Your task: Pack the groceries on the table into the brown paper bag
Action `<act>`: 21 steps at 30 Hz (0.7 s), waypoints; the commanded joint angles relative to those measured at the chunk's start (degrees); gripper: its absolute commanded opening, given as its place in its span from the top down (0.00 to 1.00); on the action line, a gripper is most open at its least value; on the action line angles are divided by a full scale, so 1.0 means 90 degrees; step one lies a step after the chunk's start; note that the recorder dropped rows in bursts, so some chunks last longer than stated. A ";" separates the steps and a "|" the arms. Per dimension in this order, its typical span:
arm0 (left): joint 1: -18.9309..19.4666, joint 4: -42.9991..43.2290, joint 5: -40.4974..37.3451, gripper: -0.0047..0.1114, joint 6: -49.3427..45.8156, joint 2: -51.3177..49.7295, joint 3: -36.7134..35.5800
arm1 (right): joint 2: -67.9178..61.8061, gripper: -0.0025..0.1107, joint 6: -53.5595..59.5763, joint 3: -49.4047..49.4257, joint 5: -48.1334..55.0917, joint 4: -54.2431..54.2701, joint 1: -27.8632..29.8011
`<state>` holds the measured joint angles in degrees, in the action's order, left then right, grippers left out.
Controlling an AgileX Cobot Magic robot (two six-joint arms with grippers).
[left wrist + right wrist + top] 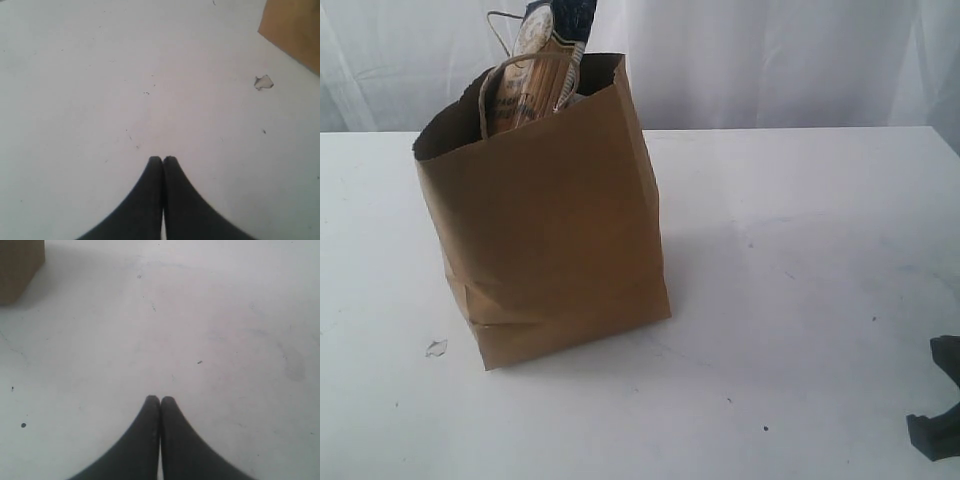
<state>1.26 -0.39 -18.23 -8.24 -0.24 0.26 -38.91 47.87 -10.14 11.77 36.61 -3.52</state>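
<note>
The brown paper bag (pixel 555 230) stands upright on the white table (pixel 800 260), left of centre. The long bread packet (pixel 535 70) pokes out of its open top beside a twisted handle. A small scuffed patch is on the table by the bag's left front corner; it also shows in the left wrist view (pixel 263 82) near the bag's corner (pixel 295 30). My left gripper (pixel 162 160) is shut and empty above bare table. My right gripper (pixel 160 400) is also shut and empty, with the bag's corner (pixel 17 267) far off. The other groceries are out of view.
A dark part of the right arm (pixel 940 420) sits at the lower right edge of the exterior view. A white curtain (pixel 770 60) hangs behind the table. Small dark specks dot the tabletop.
</note>
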 commanded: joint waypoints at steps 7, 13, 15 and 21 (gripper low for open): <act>0.0007 -0.0764 -0.0176 0.96 0.0284 0.0027 -0.0029 | 0.0012 0.98 -0.0018 -0.0047 -0.0014 -0.0027 -0.0011; 0.0007 -0.1381 -0.0129 0.96 0.0220 0.0027 -0.0029 | 0.0012 0.98 -0.0018 -0.0047 -0.0014 -0.0027 -0.0011; 0.0007 -0.1381 -0.0129 0.96 0.0220 0.0027 -0.0029 | 0.0012 0.98 -0.0018 -0.0047 -0.0014 -0.0027 -0.0011; 0.0007 -0.1381 -0.0129 0.96 0.0220 0.0027 -0.0029 | 0.0012 0.98 -0.0018 -0.0047 -0.0014 -0.0027 -0.0011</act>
<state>1.32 -12.16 -18.70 -6.46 -0.24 0.26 -38.91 47.87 -10.14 11.77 36.61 -3.52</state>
